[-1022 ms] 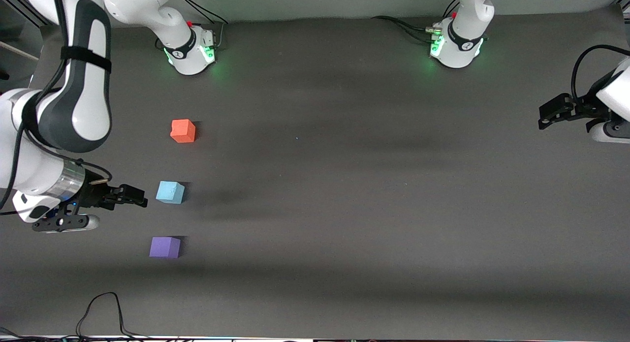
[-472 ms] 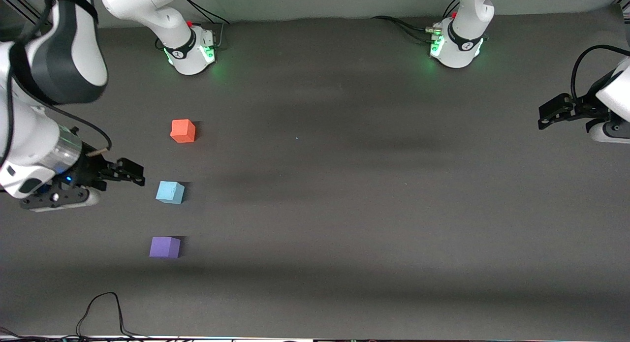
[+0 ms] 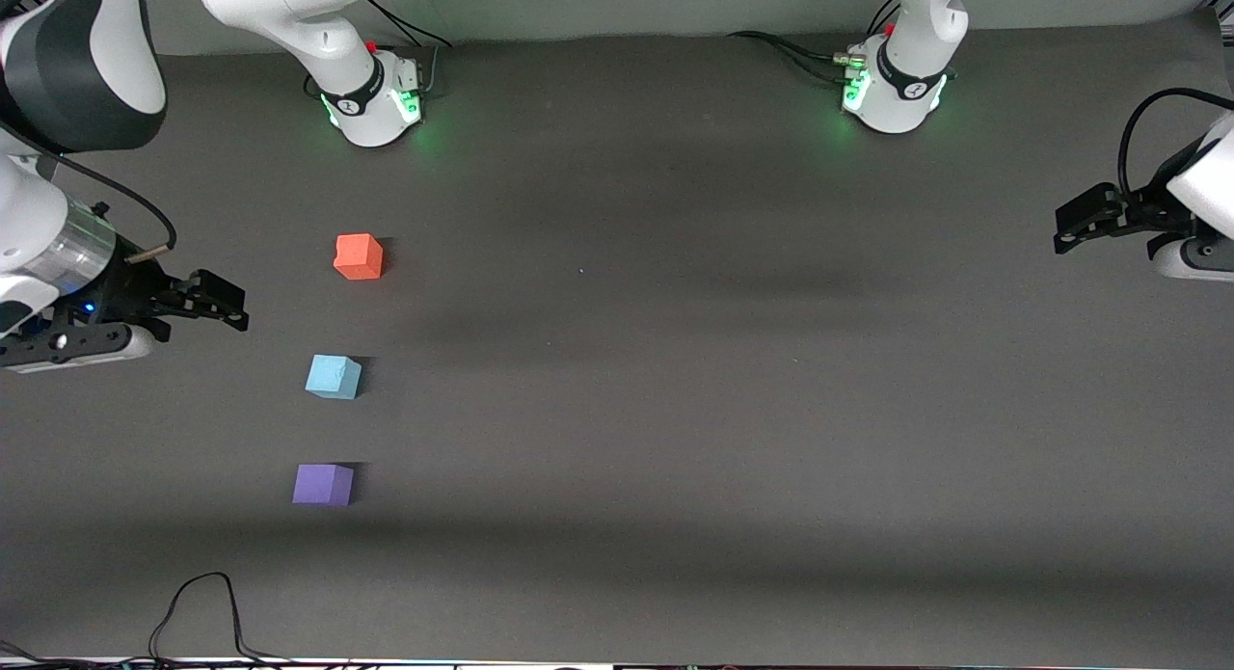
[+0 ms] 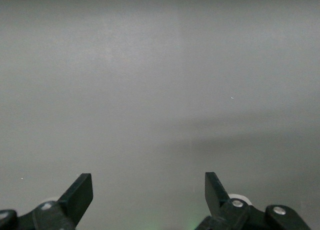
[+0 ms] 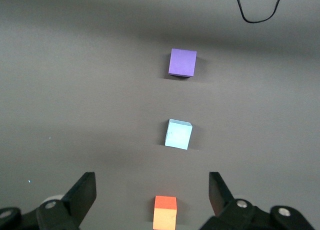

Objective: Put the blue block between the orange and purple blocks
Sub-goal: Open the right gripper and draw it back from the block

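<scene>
The blue block (image 3: 334,376) sits on the bench (image 3: 733,439) between the orange block (image 3: 359,256) and the purple block (image 3: 323,484), apart from both, so the placement looks done. The right tool (image 3: 224,304) hangs released and empty at the right arm's end of the bench, near the orange block; a sweep toward the row could knock a cube out of line. The left tool (image 3: 1085,217) waits spread and empty at the left arm's end. Count: 1 blue, 1 orange, 1 purple block, and 2 tools.
</scene>
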Controlling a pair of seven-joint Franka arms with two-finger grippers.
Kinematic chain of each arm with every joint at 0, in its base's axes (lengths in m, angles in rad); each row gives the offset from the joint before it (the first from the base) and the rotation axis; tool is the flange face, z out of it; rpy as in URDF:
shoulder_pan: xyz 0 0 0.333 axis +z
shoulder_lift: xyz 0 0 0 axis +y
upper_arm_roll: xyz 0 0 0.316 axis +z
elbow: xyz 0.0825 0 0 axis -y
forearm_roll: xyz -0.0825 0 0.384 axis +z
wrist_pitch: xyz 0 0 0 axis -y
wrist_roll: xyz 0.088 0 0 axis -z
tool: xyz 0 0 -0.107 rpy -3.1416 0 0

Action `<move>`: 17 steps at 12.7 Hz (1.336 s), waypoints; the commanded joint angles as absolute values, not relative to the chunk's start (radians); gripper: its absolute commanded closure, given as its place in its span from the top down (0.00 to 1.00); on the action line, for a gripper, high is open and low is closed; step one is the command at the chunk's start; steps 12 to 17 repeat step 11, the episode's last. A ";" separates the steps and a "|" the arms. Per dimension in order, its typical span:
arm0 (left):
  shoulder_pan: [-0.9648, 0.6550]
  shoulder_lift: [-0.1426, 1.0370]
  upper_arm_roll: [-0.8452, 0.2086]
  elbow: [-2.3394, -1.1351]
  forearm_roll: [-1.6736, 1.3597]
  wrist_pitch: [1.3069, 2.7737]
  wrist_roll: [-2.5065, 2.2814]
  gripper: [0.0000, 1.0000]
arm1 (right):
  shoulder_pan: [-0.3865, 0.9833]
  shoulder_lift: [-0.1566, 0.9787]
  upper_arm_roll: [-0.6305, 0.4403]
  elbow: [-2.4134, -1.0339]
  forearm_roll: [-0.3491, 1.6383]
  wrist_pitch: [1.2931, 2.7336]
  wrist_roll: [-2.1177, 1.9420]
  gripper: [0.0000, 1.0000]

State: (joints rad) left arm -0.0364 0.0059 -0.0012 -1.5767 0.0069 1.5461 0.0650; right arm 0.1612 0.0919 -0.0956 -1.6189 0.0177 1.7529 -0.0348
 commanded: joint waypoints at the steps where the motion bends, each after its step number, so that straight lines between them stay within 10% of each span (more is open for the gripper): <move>1: -0.038 -0.003 -0.002 -1.589 0.002 1.560 0.052 1.00 | 0.059 0.049 0.012 -1.643 -0.014 1.730 0.030 1.00; 17: -0.038 -0.003 -0.002 -1.591 0.002 1.562 0.052 1.00 | 0.107 0.031 -0.034 -1.567 -0.046 1.640 0.034 1.00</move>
